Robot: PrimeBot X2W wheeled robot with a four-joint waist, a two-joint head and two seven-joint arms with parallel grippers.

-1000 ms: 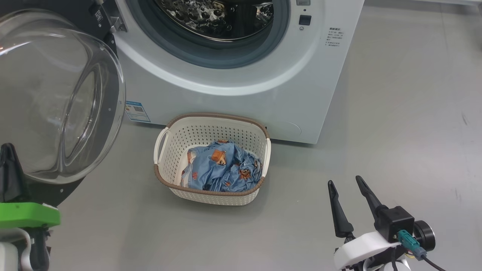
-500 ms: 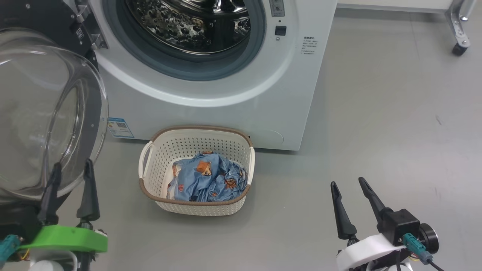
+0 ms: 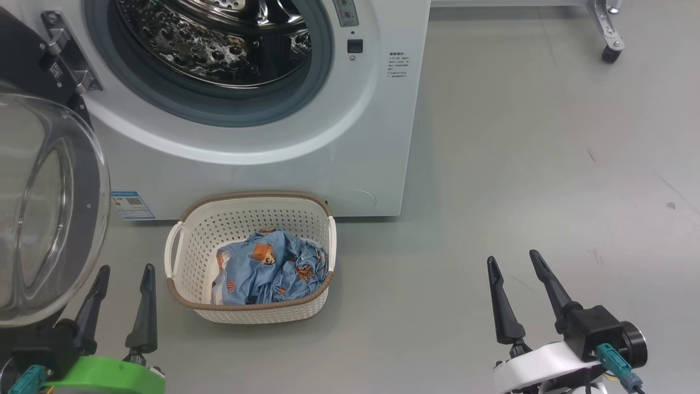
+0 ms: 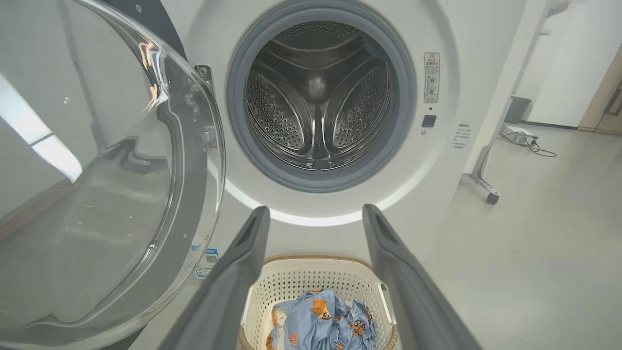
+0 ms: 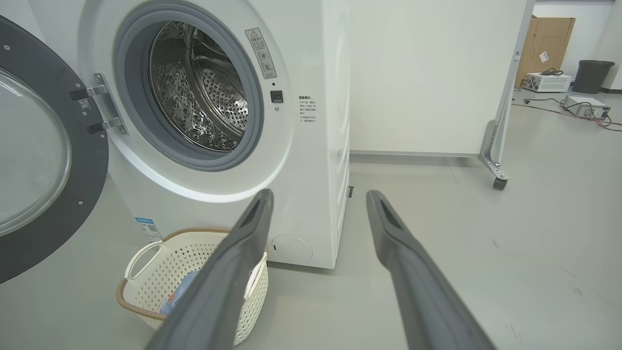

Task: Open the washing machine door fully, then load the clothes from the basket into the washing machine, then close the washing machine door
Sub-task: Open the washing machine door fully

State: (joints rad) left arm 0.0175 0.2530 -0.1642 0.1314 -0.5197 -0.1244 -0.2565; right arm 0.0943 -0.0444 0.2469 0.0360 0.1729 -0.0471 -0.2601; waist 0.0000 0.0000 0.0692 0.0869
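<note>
The white washing machine point(image 3: 262, 142) stands with its steel drum point(image 4: 318, 97) exposed. The washing machine door point(image 3: 49, 208), black-rimmed with a clear glass bowl, is swung out to the left. On the floor in front sits the cream basket point(image 3: 180, 257), holding the light blue printed clothes point(image 3: 268, 265). My left gripper point(image 3: 126, 267) is open and empty, just left of the basket and under the door's lower edge. My right gripper point(image 3: 512, 256) is open and empty over bare floor, well right of the basket. The left wrist view looks past the left gripper point(image 4: 316, 208) at the drum, basket point(image 4: 316, 277) and clothes point(image 4: 320, 323).
Grey floor spreads to the right of the machine. A metal frame leg on a caster point(image 3: 607, 33) stands at the far right behind it. In the right wrist view, a cardboard box point(image 5: 551, 43), electronics with cables point(image 5: 544, 80) and a dark bin point(image 5: 593, 75) lie far off.
The head camera has turned, shifting the whole scene leftward in the picture. My left gripper has come away from the door's lower rim and now stands open at the lower left.
</note>
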